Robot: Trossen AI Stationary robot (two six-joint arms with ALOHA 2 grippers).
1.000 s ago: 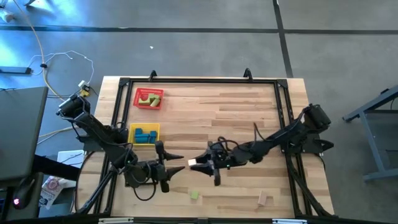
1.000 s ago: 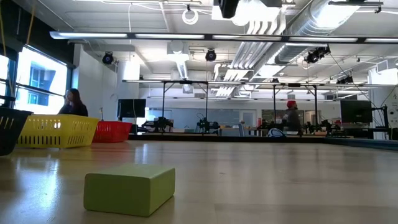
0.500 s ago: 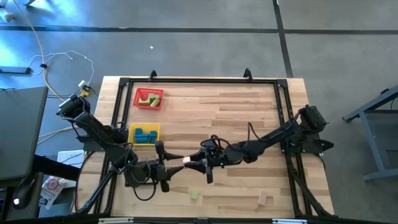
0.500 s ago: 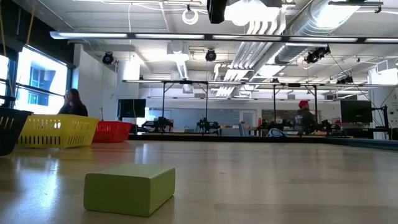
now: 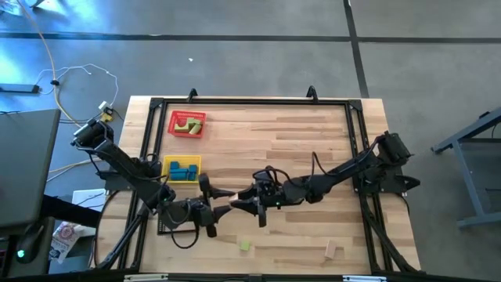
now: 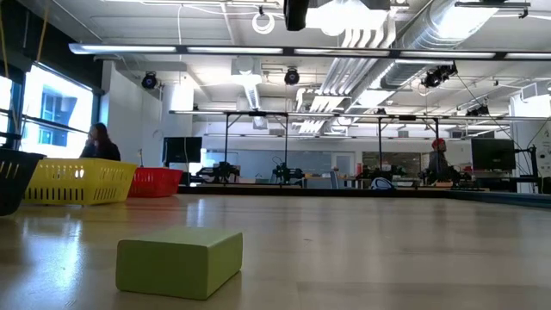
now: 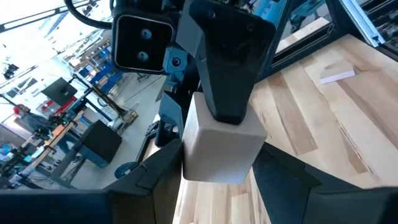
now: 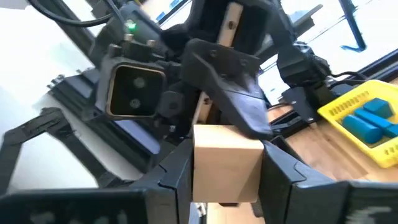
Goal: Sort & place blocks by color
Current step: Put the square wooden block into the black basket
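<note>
A plain tan block hangs above the table's near middle, with my right gripper shut on it. My left gripper is open and faces the right one; its fingers stand on either side of the same block, and I cannot tell whether they touch it. In the high view both grippers hide most of the block. A light green block lies flat near the front edge, and another tan block lies to its right. My right gripper pinches the tan block between its two fingers, one on each of two opposite faces. The fingers lie level and come from the table's right. The block is lifted clear of the table, its free end pointing at my left gripper.
A red tray with green blocks stands at the far left, and a yellow tray with blue blocks is nearer. A black tray sits under my left arm. A dark frame borders the table. People show in the room behind.
My right gripper has carried the tan block toward the table's left, up to my left gripper, and rolled a little. The block now sits between my left gripper's open fingers, which have rolled slightly. The block stays clear of the table.
</note>
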